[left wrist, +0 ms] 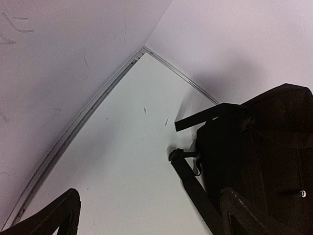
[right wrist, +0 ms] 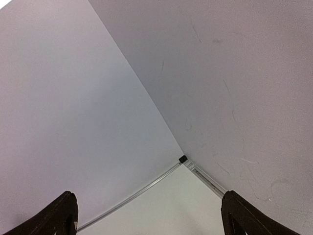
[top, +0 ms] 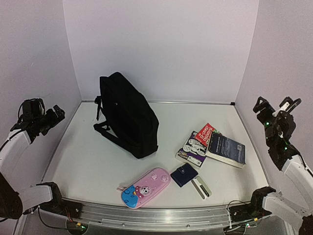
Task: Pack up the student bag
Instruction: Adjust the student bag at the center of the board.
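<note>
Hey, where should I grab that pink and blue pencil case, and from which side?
Probably the pencil case across its narrow middle, from straight above. It lies flat, long and slim, set diagonally, so the short width suits a pinch.

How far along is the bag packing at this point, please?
Nothing looks done: the backpack sits apart from the pencil case, wallet and books, all out on the table. Nothing is in hand; the left gripper and right gripper are open and empty, raised at the sides. All packing remains.
</note>
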Controlling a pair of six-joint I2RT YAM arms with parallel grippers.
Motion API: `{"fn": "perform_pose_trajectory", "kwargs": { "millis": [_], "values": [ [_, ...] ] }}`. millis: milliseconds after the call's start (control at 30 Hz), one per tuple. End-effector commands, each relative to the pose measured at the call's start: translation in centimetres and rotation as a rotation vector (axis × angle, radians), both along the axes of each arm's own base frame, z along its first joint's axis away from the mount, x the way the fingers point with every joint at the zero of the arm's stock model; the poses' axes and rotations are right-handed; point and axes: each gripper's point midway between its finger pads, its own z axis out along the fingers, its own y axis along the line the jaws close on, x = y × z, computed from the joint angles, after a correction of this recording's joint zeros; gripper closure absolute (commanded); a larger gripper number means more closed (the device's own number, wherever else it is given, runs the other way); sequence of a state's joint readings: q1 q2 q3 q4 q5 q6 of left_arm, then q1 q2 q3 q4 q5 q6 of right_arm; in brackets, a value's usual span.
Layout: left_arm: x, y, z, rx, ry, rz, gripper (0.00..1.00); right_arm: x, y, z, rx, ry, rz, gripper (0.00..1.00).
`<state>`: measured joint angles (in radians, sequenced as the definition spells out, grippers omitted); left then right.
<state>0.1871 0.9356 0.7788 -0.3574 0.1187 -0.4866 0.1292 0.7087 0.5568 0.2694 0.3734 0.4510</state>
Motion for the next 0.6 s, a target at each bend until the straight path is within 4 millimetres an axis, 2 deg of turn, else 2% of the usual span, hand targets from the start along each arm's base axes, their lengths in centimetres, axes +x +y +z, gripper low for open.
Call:
{"fn": "perform_pose_trajectory", "kwargs": {
  "millis": [0,133,267,333,433,567],
  "values": [
    [-1.4,-1.7,5.2,-0.099,0.005,-0.046,0.00,1.5,3.8,0.9,0.004,0.038,0.224,0.02],
    [-0.9,-3.1,8.2,-0.082,-0.016,-0.149,0.00,3.5,7.0,1.4,-0.008,0.125,0.381,0.02],
    [0.4,-4.1,10.1,-0.025,-0.053,-0.266,0.01,4.6,11.8,0.5,-0.050,0.212,0.501,0.02],
    [0.9,-5.1,11.0,-0.019,-0.060,-0.333,0.03,4.8,15.4,-0.3,-0.071,0.248,0.575,0.02],
    [2.0,-6.1,10.9,0.006,-0.047,-0.372,0.04,4.5,22.2,-2.2,-0.066,0.306,0.767,0.06],
    [3.1,-8.4,9.7,0.009,-0.034,-0.465,0.04,2.1,31.1,-3.9,-0.096,0.345,0.964,0.11]
  ]
}}
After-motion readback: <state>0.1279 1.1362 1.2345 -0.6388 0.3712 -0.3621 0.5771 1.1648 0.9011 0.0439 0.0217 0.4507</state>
